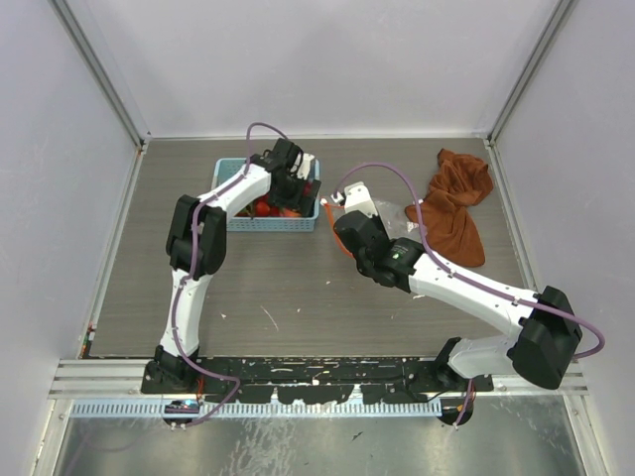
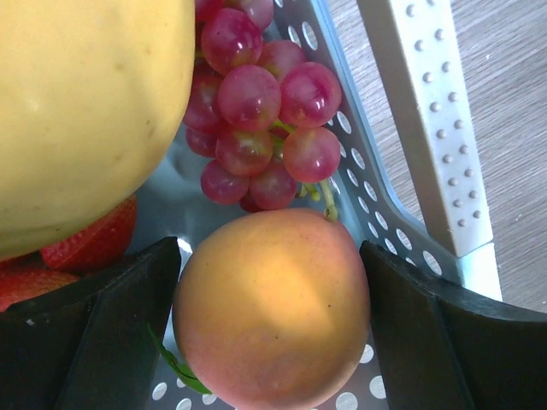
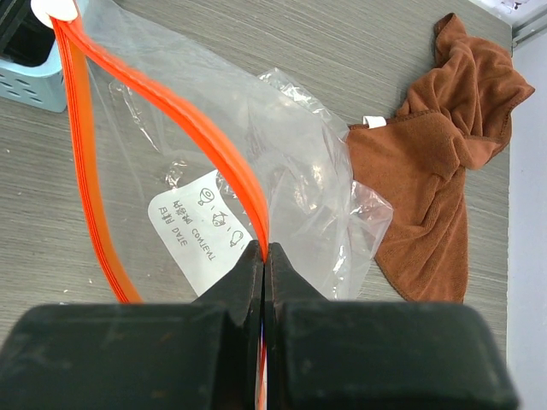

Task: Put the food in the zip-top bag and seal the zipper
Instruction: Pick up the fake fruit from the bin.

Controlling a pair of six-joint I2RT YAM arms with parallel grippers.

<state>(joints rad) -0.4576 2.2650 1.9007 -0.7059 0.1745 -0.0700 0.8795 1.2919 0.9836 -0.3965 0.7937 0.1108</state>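
Observation:
My left gripper (image 2: 269, 256) reaches down into the light-blue basket (image 2: 376, 213) and is open, one finger on each side of a yellow-orange peach (image 2: 272, 307). Pinkish-red grapes (image 2: 261, 120), a large yellow piece (image 2: 85, 111) and red strawberries (image 2: 90, 243) lie around the peach. My right gripper (image 3: 264, 249) is shut on the red-orange zipper (image 3: 179, 120) of the clear zip-top bag (image 3: 291, 154), holding one lip up so the mouth gapes. The bag's white label (image 3: 192, 231) shows through the plastic. From above, the left gripper (image 1: 290, 188) is over the basket (image 1: 238, 223) and the right gripper (image 1: 340, 208) is just right of it.
A rust-brown cloth (image 3: 444, 171) lies crumpled right of the bag, near the back right wall (image 1: 456, 198). The basket's corner (image 3: 34, 81) stands close to the bag's mouth. Grey walls enclose the wood-grain table on three sides.

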